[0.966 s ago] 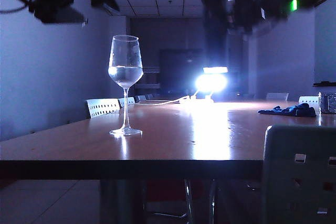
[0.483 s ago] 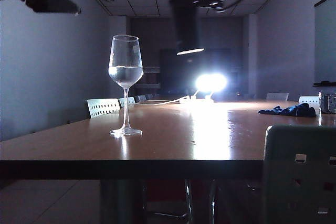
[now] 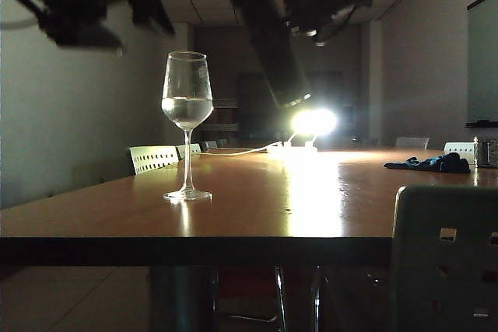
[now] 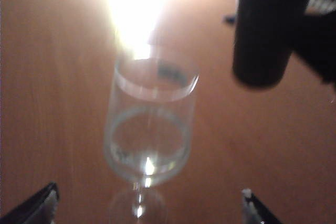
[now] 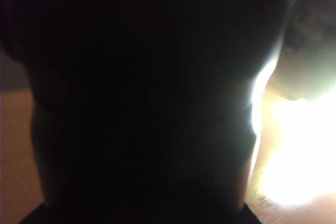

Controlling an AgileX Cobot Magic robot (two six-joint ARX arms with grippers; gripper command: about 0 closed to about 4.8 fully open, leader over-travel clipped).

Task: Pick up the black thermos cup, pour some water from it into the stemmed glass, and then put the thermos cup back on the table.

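Observation:
The stemmed glass (image 3: pixel 187 114) stands upright on the table (image 3: pixel 257 207), its bowl partly filled with water. The black thermos cup (image 3: pixel 274 44) hangs tilted in the air to the right of the glass rim and higher, apart from it. My right gripper (image 3: pixel 303 4) is shut on it from the upper right. In the right wrist view the thermos cup (image 5: pixel 142 103) fills the frame and hides the fingers. My left gripper (image 3: pixel 152 7) hovers open above and left of the glass. Its wrist view looks down on the glass (image 4: pixel 151 124), with the thermos cup (image 4: pixel 268 30) beyond and the left gripper (image 4: pixel 149 203) spread wide.
A glaring lamp (image 3: pixel 313 122) shines at the table's far end, with a cable beside it. A blue cloth (image 3: pixel 428 164) and a small clear jar (image 3: pixel 486 152) lie at the far right. A chair back (image 3: pixel 443 262) stands in front, and white chairs (image 3: pixel 152 159) line the left side.
My right arm has swung the thermos cup leftward toward the glass and tipped it from upright to slanted. The left gripper has stayed above the glass, open.

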